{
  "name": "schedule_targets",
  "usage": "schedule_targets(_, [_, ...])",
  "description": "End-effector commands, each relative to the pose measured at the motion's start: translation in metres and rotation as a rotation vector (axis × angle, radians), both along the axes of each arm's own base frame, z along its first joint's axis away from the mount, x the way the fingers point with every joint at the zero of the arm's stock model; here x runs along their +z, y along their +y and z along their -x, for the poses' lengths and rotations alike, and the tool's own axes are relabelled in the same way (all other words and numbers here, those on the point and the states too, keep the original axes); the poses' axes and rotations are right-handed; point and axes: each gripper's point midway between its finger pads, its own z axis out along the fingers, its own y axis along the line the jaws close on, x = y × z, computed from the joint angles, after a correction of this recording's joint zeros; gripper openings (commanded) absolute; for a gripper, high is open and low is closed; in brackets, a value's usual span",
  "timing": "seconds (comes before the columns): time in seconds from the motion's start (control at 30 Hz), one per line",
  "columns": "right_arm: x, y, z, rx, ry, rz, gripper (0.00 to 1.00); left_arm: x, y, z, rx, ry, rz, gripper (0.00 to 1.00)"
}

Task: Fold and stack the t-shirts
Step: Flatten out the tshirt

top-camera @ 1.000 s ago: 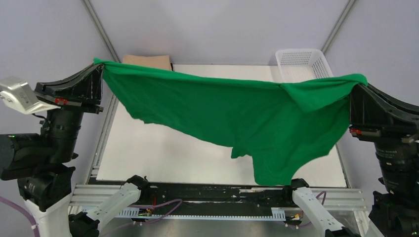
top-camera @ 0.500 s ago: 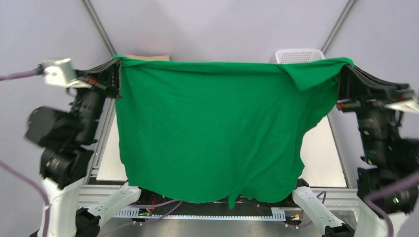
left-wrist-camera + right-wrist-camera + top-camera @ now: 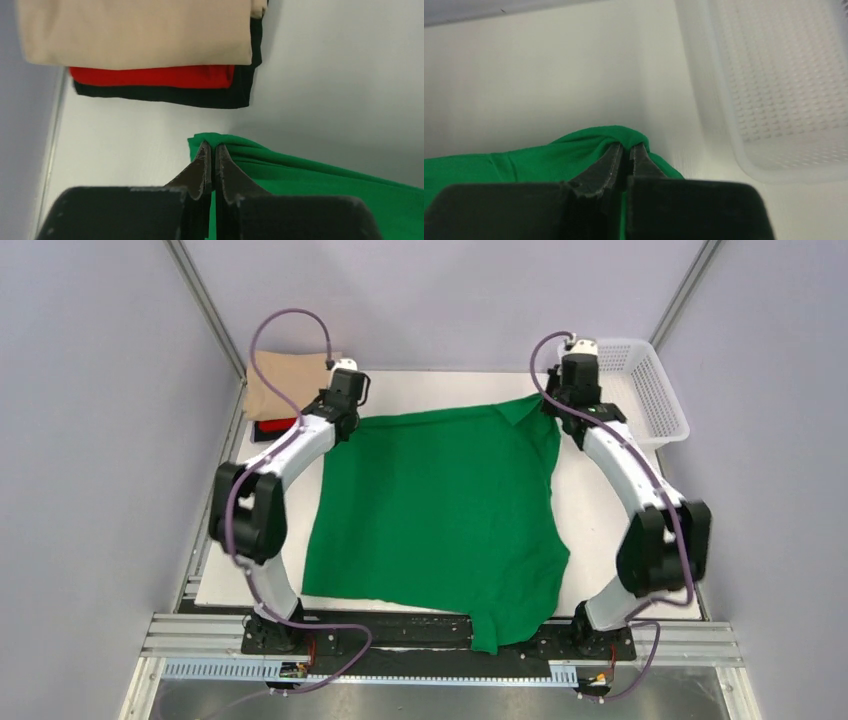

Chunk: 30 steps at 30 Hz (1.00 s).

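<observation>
I log the green t-shirt (image 3: pixel 440 510) as matt, soft cloth, likewise the beige t-shirt (image 3: pixel 135 30), red t-shirt (image 3: pixel 150 76) and black t-shirt (image 3: pixel 165 96). The table (image 3: pixel 325 75) reads smooth, white, faintly sheeny; the basket (image 3: pixel 784 75) is perforated white plastic. The left gripper (image 3: pixel 211 147) and right gripper (image 3: pixel 624 150) look dull black plastic; the front rail (image 3: pixel 190 635) is bare brushed metal.

Light is bright, soft and even, perhaps from above. The top view is sharp; the green t-shirt (image 3: pixel 440 510) throws a faint shadow on the table (image 3: pixel 450 390). In wrist views the left gripper (image 3: pixel 211 147) and right gripper (image 3: pixel 626 148) look dark and blurred near the lens.
</observation>
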Motion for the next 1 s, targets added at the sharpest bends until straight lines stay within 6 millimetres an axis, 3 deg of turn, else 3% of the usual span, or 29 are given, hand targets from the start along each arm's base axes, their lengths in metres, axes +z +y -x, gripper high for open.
schedule_targets(0.0, [-0.032, -0.005, -0.071, -0.085, 0.001, -0.03, 0.05, -0.02, 0.001, -0.054, 0.038, -0.014, 0.036, 0.05])
schedule_targets(0.03, [-0.048, -0.002, -0.085, -0.086, 0.026, -0.031, 0.09, -0.031, -0.002, -0.07, 0.027, -0.006, 0.048, 0.27])
schedule_targets(0.07, [-0.057, 0.001, -0.099, -0.087, 0.037, -0.036, 0.18, -0.036, -0.003, -0.077, 0.026, 0.0, 0.051, 0.44])
schedule_targets(0.1, [-0.063, 0.004, -0.112, -0.084, 0.044, -0.044, 0.32, -0.041, -0.006, -0.091, 0.015, 0.005, 0.066, 0.51])
schedule_targets(0.13, [-0.068, 0.008, -0.122, -0.067, 0.057, -0.048, 0.41, -0.046, -0.007, -0.093, 0.01, 0.034, 0.069, 0.75])
schedule_targets(0.2, [-0.077, 0.017, -0.135, -0.04, 0.097, -0.067, 0.63, -0.026, -0.012, -0.113, 0.002, 0.009, 0.098, 0.97])
schedule_targets(0.27, [-0.074, 0.023, -0.134, -0.016, 0.109, -0.09, 0.74, -0.02, -0.017, -0.116, -0.019, 0.012, 0.118, 0.99])
schedule_targets(0.37, [-0.073, 0.033, -0.115, 0.03, 0.133, -0.141, 0.99, -0.004, -0.03, -0.107, -0.074, 0.002, 0.185, 1.0])
schedule_targets(0.4, [-0.077, 0.037, -0.105, 0.048, 0.151, -0.162, 1.0, -0.012, -0.031, -0.101, -0.084, 0.024, 0.196, 1.0])
schedule_targets(0.43, [-0.079, 0.045, -0.096, 0.082, 0.169, -0.193, 1.0, -0.004, -0.038, -0.094, -0.109, 0.019, 0.235, 1.0])
schedule_targets(0.47, [-0.083, 0.051, -0.086, 0.11, 0.191, -0.219, 1.0, -0.019, -0.04, -0.084, -0.117, 0.057, 0.249, 1.0])
schedule_targets(0.5, [-0.089, 0.056, -0.076, 0.129, 0.215, -0.246, 1.0, -0.01, -0.048, -0.076, -0.145, 0.049, 0.299, 1.0])
schedule_targets(0.53, [-0.094, 0.06, -0.066, 0.143, 0.238, -0.271, 1.0, -0.026, -0.052, -0.065, -0.152, 0.08, 0.331, 1.0])
schedule_targets(0.57, [-0.106, 0.064, -0.054, 0.155, 0.276, -0.294, 1.0, -0.018, -0.061, -0.056, -0.197, 0.075, 0.378, 1.0])
schedule_targets(0.6, [-0.111, 0.068, -0.045, 0.168, 0.3, -0.32, 1.0, -0.035, -0.064, -0.044, -0.196, 0.104, 0.411, 1.0])
schedule_targets(0.63, [-0.116, 0.071, -0.036, 0.175, 0.321, -0.342, 1.0, -0.024, -0.07, -0.038, -0.227, 0.078, 0.45, 1.0])
schedule_targets(0.7, [-0.127, 0.078, -0.014, 0.191, 0.367, -0.367, 1.0, -0.049, -0.074, -0.009, -0.234, 0.146, 0.502, 1.0])
schedule_targets(0.73, [-0.134, 0.082, -0.003, 0.196, 0.391, -0.374, 1.0, -0.044, -0.078, 0.0, -0.251, 0.144, 0.54, 1.0])
schedule_targets(0.77, [-0.143, 0.086, 0.01, 0.2, 0.419, -0.378, 1.0, -0.061, -0.079, 0.013, -0.251, 0.179, 0.554, 1.0])
schedule_targets(0.8, [-0.15, 0.09, 0.022, 0.201, 0.443, -0.379, 1.0, -0.059, -0.084, 0.022, -0.268, 0.182, 0.594, 1.0])
schedule_targets(0.83, [-0.159, 0.094, 0.035, 0.201, 0.468, -0.378, 1.0, -0.075, -0.085, 0.035, -0.27, 0.209, 0.609, 1.0])
schedule_targets(0.87, [-0.168, 0.098, 0.048, 0.198, 0.495, -0.377, 1.0, -0.073, -0.09, 0.043, -0.292, 0.209, 0.644, 1.0])
schedule_targets(0.97, [-0.194, 0.101, 0.081, 0.165, 0.566, -0.373, 1.0, -0.104, -0.094, 0.076, -0.292, 0.277, 0.683, 1.0])
